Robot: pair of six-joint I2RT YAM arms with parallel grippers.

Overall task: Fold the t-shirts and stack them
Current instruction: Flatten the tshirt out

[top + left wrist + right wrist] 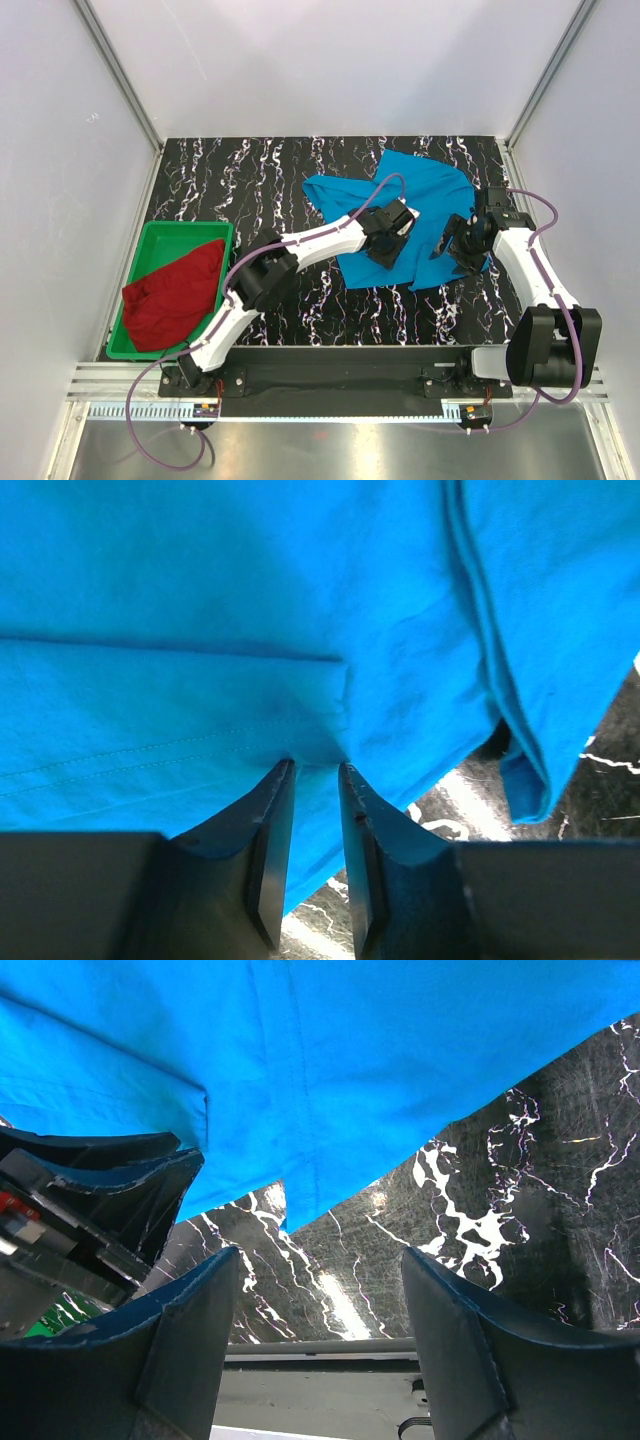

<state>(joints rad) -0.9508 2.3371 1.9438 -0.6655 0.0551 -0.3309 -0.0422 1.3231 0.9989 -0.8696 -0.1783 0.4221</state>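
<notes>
- The blue t-shirt (420,190) lies rumpled and unfolded on the right half of the black, white-veined table (250,170). One sleeve points left, and the lower edge falls toward the arms.
- The left arm (300,245) reaches diagonally across the table from its base at the near edge. The left pincer (385,245) sits over the near left part of the blue t-shirt.
- In the left wrist view, the left pincer (315,770) has its jaws drawn close together, but not yet closed on the blue t-shirt (200,600) near a stitched hem. To the right a seamed edge of the cloth lies loose, with bare table (600,770) showing past it.
- The right pincer (458,248) is at the near right edge of the blue t-shirt, just beside the left one.
- In the right wrist view, the right pincer (320,1260) has its jaws wide apart with nothing between them. Only marbled table (520,1160) lies below the gap. The blue t-shirt (350,1050) spans the upper part of that view, lying on the table along its near edge.
- The red t-shirt (175,295) lies crumpled in the green bin (165,232) at the table's left side, spilling over the bin's left rim, well apart from both pincers.
</notes>
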